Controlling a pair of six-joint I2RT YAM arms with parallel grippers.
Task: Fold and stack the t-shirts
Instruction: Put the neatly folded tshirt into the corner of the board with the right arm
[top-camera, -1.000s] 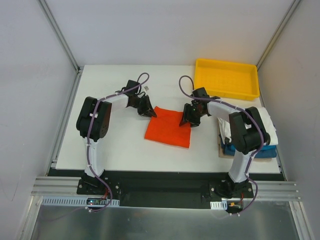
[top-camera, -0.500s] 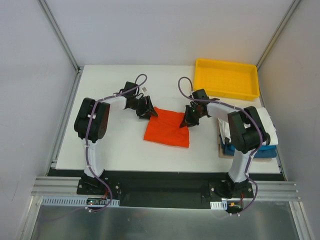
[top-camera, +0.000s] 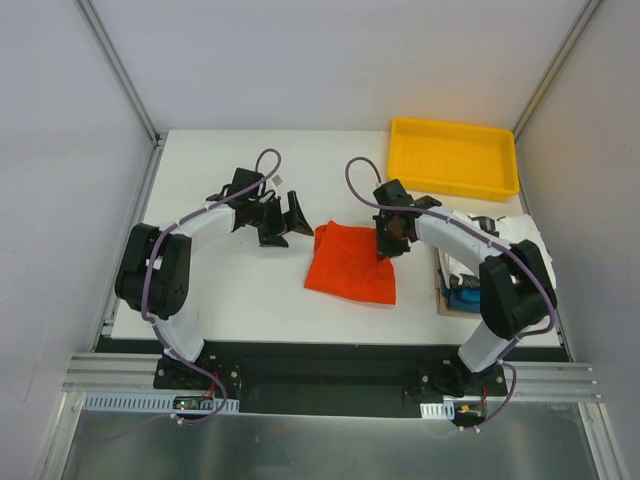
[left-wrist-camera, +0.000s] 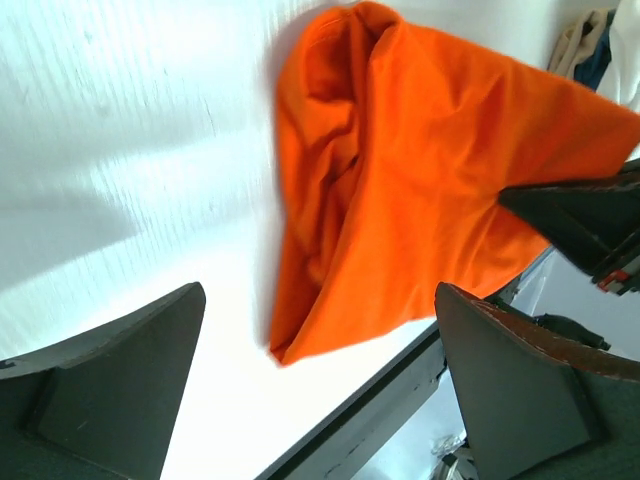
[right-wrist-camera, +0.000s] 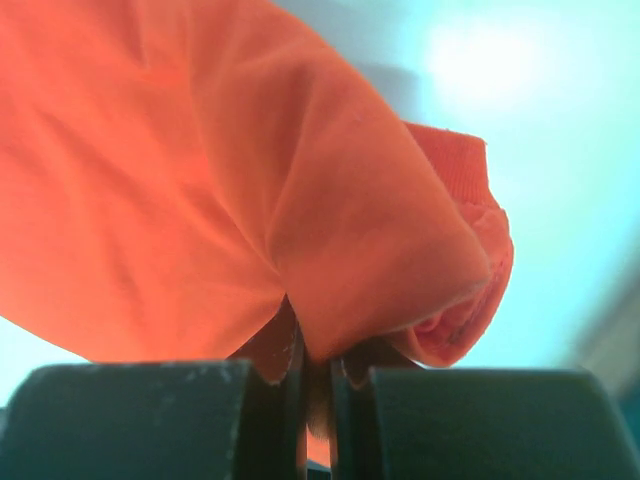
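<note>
The right claw is closed to a hairline gap and pinches a folded thickness of the orange-red t-shirt, with cloth bulging over both fingers. In the overhead view this grip sits at the garment's far right corner, which appears raised a little off the counter. The left claw stands wide apart and holds nothing. It hovers just beside the shirt's far left corner without touching it, and its own camera looks along the cloth between its fingers. The shirt lies mid-counter between the two arms, partly folded and rumpled, with loose pleats down its left side. Its outline is about as wide as it is deep, so no long axis can be stated with confidence. The near edge runs left to right, slanting toward the robot on the right. Neck, label and sleeves cannot be made out, so which way the garment points cannot be told. Assessment: the cloth is light, limp and without stiffness. It will sag and bunch from a single pinch, and its layers may slide apart. It is best held at two corners of one edge with all layers gripped, which would call for the left claw to take the free far left corner. The white and blue shirts lie at the right edge beneath the right arm, on the near side of the yellow tray and not touching the orange one.
</note>
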